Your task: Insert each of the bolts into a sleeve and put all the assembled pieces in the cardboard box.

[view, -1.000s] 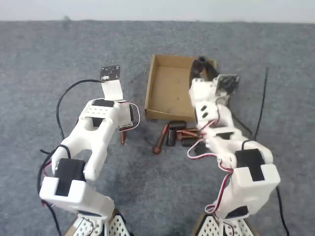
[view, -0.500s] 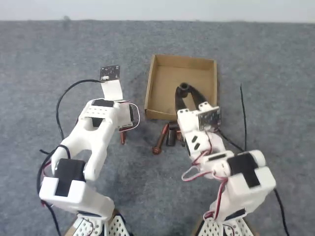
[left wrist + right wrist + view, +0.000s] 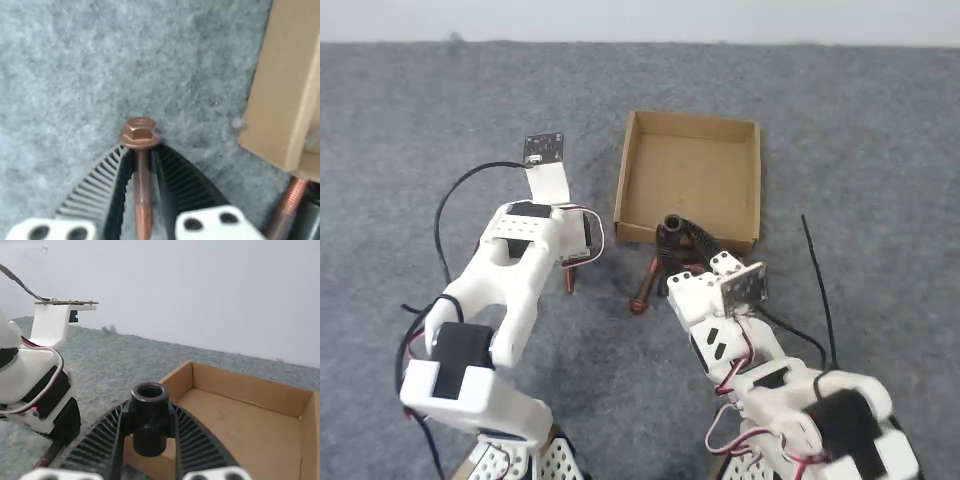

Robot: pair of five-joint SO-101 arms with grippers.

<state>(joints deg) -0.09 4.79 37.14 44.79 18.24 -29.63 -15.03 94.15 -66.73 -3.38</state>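
Over the grey desk (image 3: 420, 120) our left gripper (image 3: 142, 152) pinches a copper bolt (image 3: 140, 134) — our right gripper (image 3: 148, 412) clasps an upright black sleeve (image 3: 149, 395) near the cardboard box (image 3: 623, 190).

left pincer (image 3: 141, 150) clamped, low | right pincer (image 3: 149, 414) clamped, raised

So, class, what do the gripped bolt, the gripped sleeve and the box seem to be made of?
Bolt: metal, likely copper-plated; reddish sheen, hex head. Sleeve: matte black, plastic or coated metal, unclear. Cardboard box: brown cardboard, dull, folded walls.
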